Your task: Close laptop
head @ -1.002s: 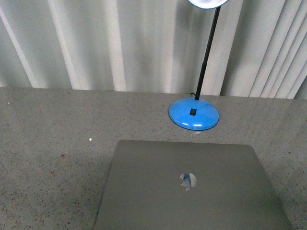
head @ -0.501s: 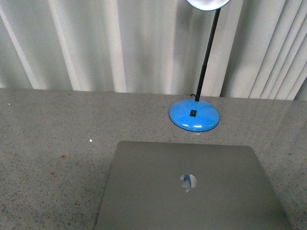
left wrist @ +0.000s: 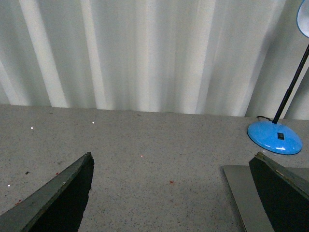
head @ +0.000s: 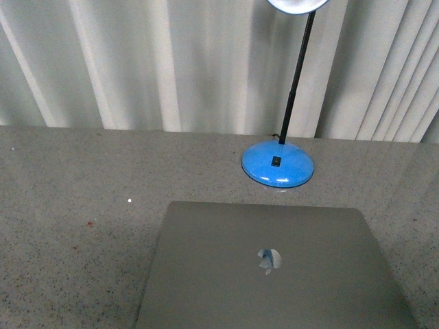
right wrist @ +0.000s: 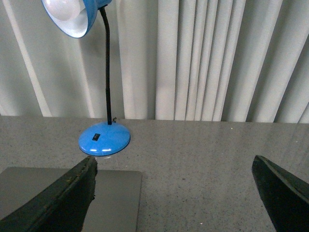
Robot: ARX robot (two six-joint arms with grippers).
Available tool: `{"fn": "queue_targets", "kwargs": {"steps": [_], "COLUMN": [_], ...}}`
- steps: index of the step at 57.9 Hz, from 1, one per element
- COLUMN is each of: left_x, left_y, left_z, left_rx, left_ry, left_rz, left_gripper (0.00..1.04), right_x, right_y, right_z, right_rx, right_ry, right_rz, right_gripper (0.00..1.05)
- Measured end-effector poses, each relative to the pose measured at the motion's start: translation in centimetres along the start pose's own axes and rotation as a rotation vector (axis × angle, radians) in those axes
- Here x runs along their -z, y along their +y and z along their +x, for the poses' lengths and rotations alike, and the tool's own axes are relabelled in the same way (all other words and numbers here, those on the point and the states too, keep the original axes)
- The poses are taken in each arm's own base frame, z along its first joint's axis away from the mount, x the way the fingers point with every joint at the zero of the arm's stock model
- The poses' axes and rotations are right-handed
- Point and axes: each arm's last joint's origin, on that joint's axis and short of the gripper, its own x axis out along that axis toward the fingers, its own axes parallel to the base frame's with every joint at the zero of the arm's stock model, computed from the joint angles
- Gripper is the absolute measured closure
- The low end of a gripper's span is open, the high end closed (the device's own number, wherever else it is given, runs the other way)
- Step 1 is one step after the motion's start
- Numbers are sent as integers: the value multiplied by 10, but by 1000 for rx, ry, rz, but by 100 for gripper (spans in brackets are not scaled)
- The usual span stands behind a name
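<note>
The grey-silver laptop (head: 274, 271) lies with its lid down flat on the speckled grey table, apple logo facing up, at the near middle of the front view. Its keys, trackpad and screen are hidden. A corner of its lid shows in the left wrist view (left wrist: 244, 193) and in the right wrist view (right wrist: 113, 193). My left gripper (left wrist: 171, 193) is open and empty, above the table to the left of the laptop. My right gripper (right wrist: 174, 193) is open and empty, above the table to the laptop's right. Neither gripper shows in the front view.
A desk lamp with a round blue base (head: 277, 164) and a black gooseneck stands just behind the laptop; it also shows in the left wrist view (left wrist: 274, 137) and the right wrist view (right wrist: 104, 138). White curtains (head: 171, 62) hang along the table's far edge.
</note>
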Motion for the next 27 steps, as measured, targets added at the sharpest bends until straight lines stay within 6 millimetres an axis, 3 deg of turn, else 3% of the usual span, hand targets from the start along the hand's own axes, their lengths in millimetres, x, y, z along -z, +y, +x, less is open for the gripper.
{"fn": "queue_targets", "kwargs": {"steps": [27], "left_x": [0], "left_y": [0], "left_z": [0], "left_rx": [0], "left_ry": [0], "left_rz": [0], "left_gripper": [7], "right_x": [0], "right_y": [0], "right_z": [0], "right_rx": [0], "right_ry": [0], "right_rz": [0], "right_gripper": [7]}}
